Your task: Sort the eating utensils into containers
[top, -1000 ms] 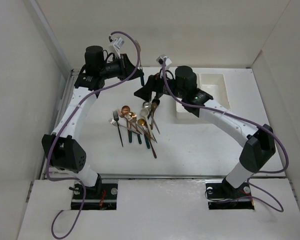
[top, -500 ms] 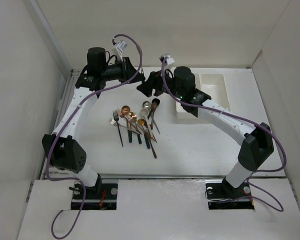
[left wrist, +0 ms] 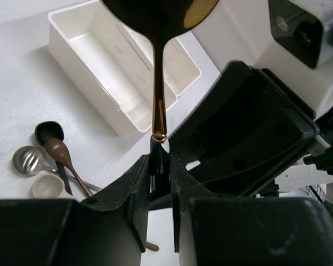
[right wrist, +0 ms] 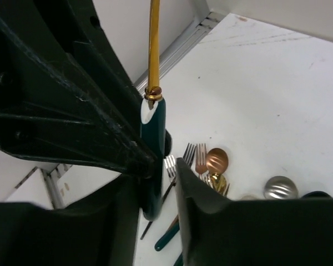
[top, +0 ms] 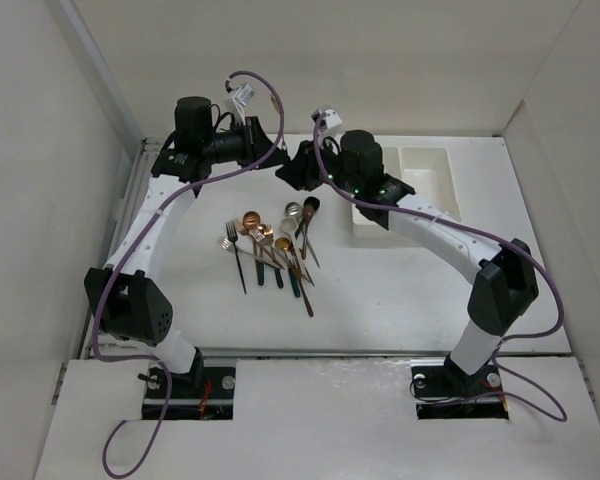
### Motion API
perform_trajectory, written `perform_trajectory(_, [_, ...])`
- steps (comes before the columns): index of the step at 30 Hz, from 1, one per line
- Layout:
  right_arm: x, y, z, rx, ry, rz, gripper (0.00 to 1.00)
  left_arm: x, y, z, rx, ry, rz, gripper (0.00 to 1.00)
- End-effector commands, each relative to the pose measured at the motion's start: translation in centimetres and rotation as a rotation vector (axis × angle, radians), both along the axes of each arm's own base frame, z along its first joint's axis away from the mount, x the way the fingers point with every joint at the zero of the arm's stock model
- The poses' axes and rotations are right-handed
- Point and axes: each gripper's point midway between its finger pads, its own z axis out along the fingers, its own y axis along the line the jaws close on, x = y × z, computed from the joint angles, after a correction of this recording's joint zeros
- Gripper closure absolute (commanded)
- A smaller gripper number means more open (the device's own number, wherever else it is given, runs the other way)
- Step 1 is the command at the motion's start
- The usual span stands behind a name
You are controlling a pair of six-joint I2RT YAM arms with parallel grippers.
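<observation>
My left gripper (left wrist: 159, 160) is shut on the dark teal handle of a gold-headed spoon (left wrist: 157, 83) and holds it in the air, bowl pointing away. My right gripper (right wrist: 161, 166) faces it tip to tip. Its jaws straddle the same teal handle (right wrist: 153, 138), one finger against it and the other still a little apart. Both grippers meet above the back of the table (top: 283, 162). The other eating utensils (top: 270, 250) lie in a loose pile below them. The white containers (top: 410, 190) stand at the back right, partly hidden by the right arm, and their compartments (left wrist: 100, 72) look bare.
Spoons with black, brown, silver and pale heads (left wrist: 50, 149) lie at the right end of the pile. Forks and a copper spoon (right wrist: 211, 163) lie at its left end. White walls close in on the table's left, back and right.
The right arm has shifted only slightly beside the left gripper. The left arm has held still.
</observation>
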Motion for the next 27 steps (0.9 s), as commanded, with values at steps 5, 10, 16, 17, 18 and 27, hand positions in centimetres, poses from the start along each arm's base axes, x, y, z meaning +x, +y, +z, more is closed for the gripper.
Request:
perform_trajectory(5, [0.3, 0.3, 3.0, 0.041, -0.065, 0.014, 1.00, -1.4, -0.6, 1.3, -0.049, -0.027, -0.035, 0.98])
perform_trajectory(10, [3.0, -4.7, 1.7, -0.001, -0.040, -0.195, 1.00, 0.4, 0.8, -1.9, 0.082, -0.002, 0.065, 0.06])
perform_trajectory(16, [7.2, -21.8, -5.2, -0.308, 0.174, -0.658, 1.00, 3.2, 8.6, -9.2, 0.417, 0.027, 0.346, 0.00])
perform_trajectory(17, [7.2, -26.2, -7.3, -0.399, 0.266, -0.745, 1.00, 3.3, 10.0, -10.2, 0.464, 0.030, 0.387, 0.00])
perform_trajectory(18, [7.4, -28.5, -9.3, -0.463, 0.328, -0.789, 1.00, 3.0, 10.9, -11.7, 0.516, 0.058, 0.409, 0.00])
perform_trajectory(27, [6.3, -40.0, -18.4, -0.720, 0.656, -0.965, 1.00, -0.1, 16.3, -20.5, 0.788, 0.216, 0.544, 0.00])
